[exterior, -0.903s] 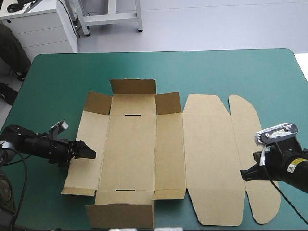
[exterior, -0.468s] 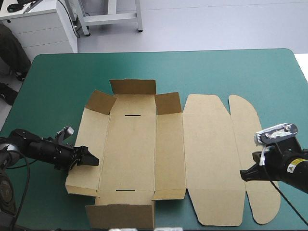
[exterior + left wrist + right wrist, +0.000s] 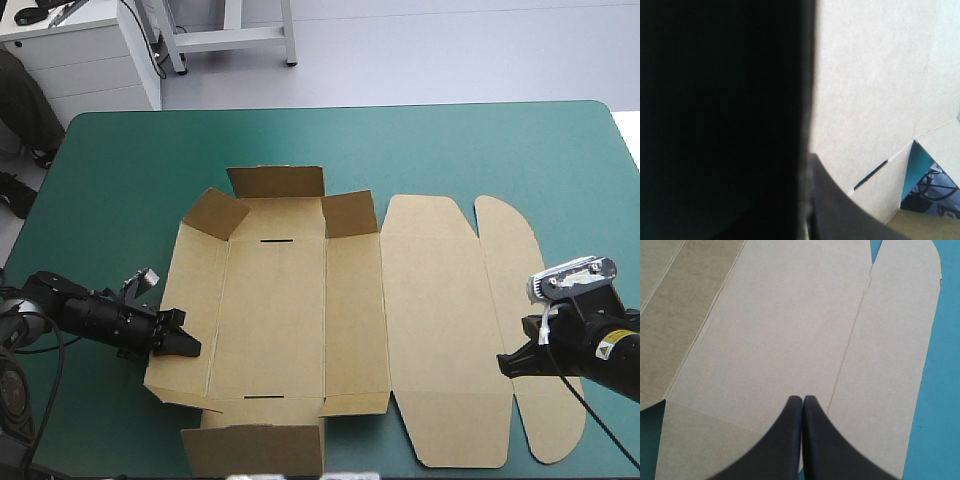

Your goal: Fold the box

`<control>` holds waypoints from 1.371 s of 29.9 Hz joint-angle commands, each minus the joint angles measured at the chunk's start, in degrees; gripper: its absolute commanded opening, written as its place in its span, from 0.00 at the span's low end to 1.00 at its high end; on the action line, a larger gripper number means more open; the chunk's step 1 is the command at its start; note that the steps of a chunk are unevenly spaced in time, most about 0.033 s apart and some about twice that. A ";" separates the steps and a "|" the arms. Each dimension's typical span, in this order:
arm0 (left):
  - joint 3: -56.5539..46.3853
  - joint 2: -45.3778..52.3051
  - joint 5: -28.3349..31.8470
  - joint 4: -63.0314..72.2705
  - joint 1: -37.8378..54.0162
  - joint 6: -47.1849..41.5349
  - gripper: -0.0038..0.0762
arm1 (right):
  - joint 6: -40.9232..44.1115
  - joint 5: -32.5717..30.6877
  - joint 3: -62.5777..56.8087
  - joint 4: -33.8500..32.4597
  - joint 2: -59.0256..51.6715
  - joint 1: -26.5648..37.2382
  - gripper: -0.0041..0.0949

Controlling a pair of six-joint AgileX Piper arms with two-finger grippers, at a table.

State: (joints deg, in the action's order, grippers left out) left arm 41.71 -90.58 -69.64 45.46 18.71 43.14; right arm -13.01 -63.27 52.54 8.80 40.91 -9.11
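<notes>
**Box laid open, left wall gripped.** The brown box (image 3: 300,300) lies as a cut sheet across the middle of the teal-green table (image 3: 450,140). It reaches close to the near edge, with its lid and rounded tuck flap flat toward the right edge. The small end flaps stand partly raised. The left gripper (image 3: 186,343) is clamped on the outer edge of the left side wall, which tilts up off the cover. One black finger (image 3: 840,210) shows on the wall's inner face. The right gripper (image 3: 802,397), fingers pressed together in a point, sits over the lid beside its crease with the tuck flap.
</notes>
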 commanded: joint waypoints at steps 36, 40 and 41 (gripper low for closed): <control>61.79 -0.51 4.81 -54.08 -46.31 -8.54 0.04 | 0.75 -3.57 15.42 -4.44 -0.07 0.20 0.02; 60.72 -0.51 8.76 -58.05 -50.60 -7.52 0.04 | 1.66 -3.79 16.11 -4.44 -0.07 0.20 0.02; 60.73 -0.51 9.05 -58.08 -51.28 -7.14 0.04 | 2.15 -3.79 16.11 -4.44 -0.07 0.20 0.02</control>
State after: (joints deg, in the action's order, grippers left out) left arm 101.20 -93.68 -65.87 -10.04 -30.11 34.97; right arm -11.73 -69.79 66.80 4.68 40.84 -9.11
